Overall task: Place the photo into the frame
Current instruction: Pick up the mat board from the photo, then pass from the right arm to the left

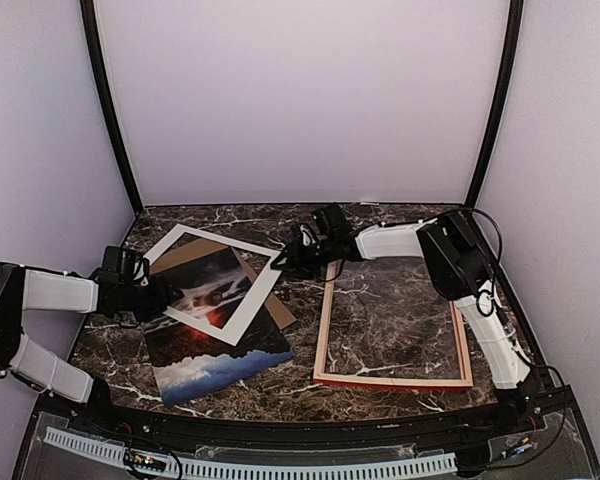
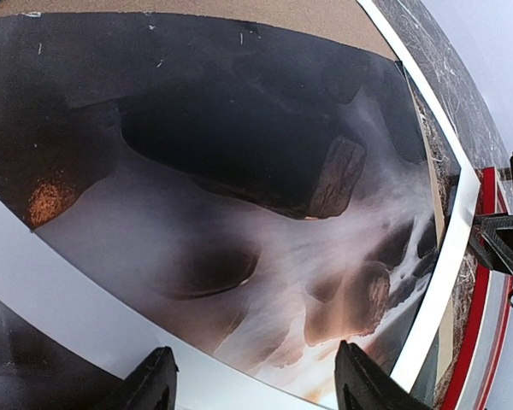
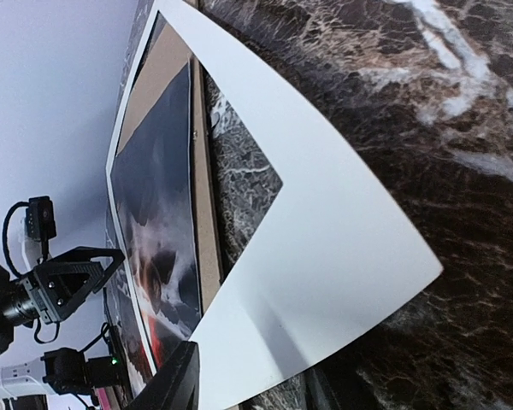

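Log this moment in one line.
photo under mat | frame empty | left end effector open over mat | right end effector at mat corner

The photo [image 1: 215, 360] is showing black rock, a red-orange glow and blue-white mist. The mat border [image 1: 245, 320] is reading plain white, the backing board [image 1: 280, 312] flat brown. The frame [image 1: 323, 330] is showing pale wood with a red-orange edge, and the table [image 1: 300, 395] is showing dark brown marble with white veining.
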